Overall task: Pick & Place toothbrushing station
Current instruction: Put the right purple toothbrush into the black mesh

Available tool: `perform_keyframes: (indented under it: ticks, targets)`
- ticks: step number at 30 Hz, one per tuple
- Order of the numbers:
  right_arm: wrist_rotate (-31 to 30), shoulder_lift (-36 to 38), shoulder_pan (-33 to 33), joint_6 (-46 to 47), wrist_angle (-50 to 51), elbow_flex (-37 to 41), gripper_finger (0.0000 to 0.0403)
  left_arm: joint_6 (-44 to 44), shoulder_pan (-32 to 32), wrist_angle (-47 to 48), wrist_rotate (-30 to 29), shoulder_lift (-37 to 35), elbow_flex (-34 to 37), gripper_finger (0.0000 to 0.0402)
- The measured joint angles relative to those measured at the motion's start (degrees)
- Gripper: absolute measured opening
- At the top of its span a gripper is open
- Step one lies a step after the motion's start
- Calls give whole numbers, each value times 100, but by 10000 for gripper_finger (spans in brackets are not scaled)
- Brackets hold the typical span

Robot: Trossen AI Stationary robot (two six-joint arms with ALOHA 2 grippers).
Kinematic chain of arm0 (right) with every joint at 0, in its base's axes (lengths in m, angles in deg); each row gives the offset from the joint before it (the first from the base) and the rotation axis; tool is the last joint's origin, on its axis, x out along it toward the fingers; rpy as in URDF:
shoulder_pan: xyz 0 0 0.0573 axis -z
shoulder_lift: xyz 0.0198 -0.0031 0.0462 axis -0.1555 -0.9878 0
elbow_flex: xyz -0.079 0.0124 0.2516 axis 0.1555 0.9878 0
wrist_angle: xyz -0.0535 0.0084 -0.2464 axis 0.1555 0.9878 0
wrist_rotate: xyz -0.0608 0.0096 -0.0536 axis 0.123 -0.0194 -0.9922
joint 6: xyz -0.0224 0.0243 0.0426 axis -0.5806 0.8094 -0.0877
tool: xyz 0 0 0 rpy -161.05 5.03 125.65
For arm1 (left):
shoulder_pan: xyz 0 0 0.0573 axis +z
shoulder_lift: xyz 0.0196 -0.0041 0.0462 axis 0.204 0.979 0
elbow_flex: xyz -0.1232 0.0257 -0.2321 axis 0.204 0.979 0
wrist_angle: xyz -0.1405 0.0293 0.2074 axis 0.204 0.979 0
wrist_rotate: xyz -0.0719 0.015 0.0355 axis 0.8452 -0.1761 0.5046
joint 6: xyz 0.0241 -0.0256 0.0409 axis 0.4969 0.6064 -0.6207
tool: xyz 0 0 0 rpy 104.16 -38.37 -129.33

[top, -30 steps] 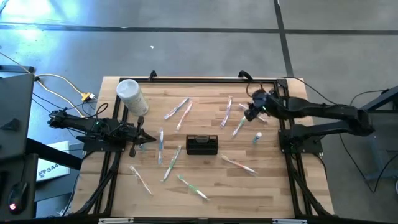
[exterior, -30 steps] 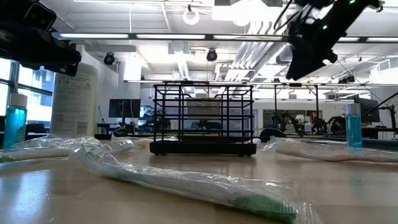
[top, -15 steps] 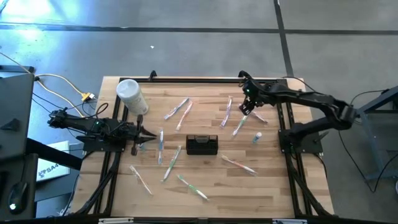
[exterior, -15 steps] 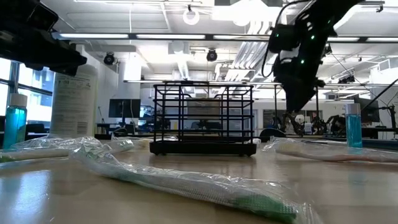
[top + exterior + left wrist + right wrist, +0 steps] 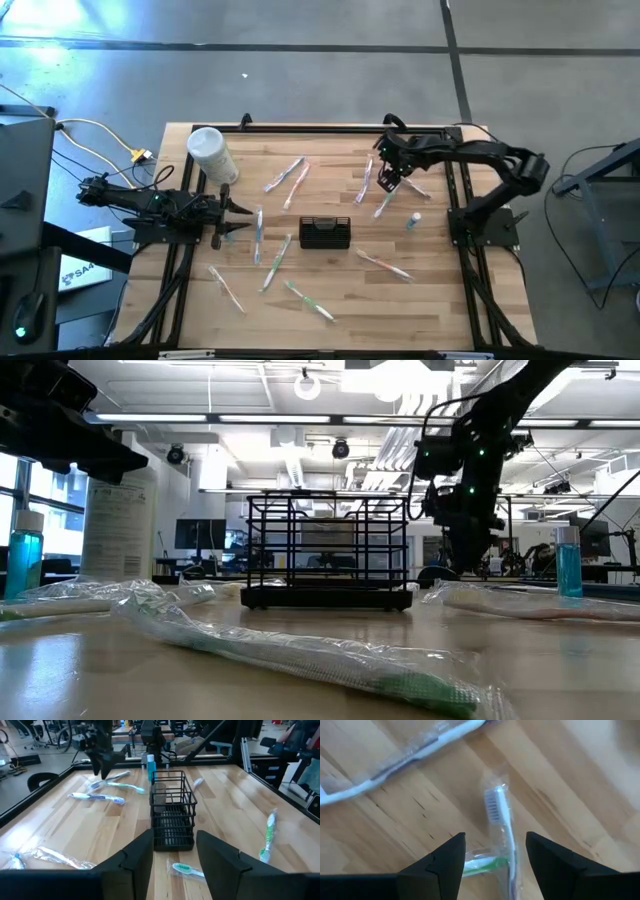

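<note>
Swinging in and dropping over the far-right toothbrushes: right gripper point(image 5: 386, 180) now poised directly above a wrapped toothbrush point(image 5: 501, 822), fingers spread, nothing pinched yet. Opening up beside another toothbrush point(image 5: 259, 232): left gripper point(image 5: 172, 851), empty. Sitting mid-worktop point(image 5: 340, 290), untouched: toothbrushing station point(image 5: 325, 232). Looking like a pick imminent.

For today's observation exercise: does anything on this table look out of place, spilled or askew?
Yes. Wrapped toothbrushes lie scattered at all angles across the wooden table, none in the small black wire caddy, which stands upright at the centre. The white cylindrical container appears upright; nothing looks spilled or broken.
</note>
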Motion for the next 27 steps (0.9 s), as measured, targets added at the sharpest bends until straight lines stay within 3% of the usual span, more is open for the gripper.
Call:
perform_keyframes:
  ticks: [13,27]
  targets:
    - [21,-617,2,-199,-129,0,201,-411,0,-31,-9,2,0,152]
    - [157,-704,31,-206,-264,-7,191,-719,0,-33,-7,2,0,152]
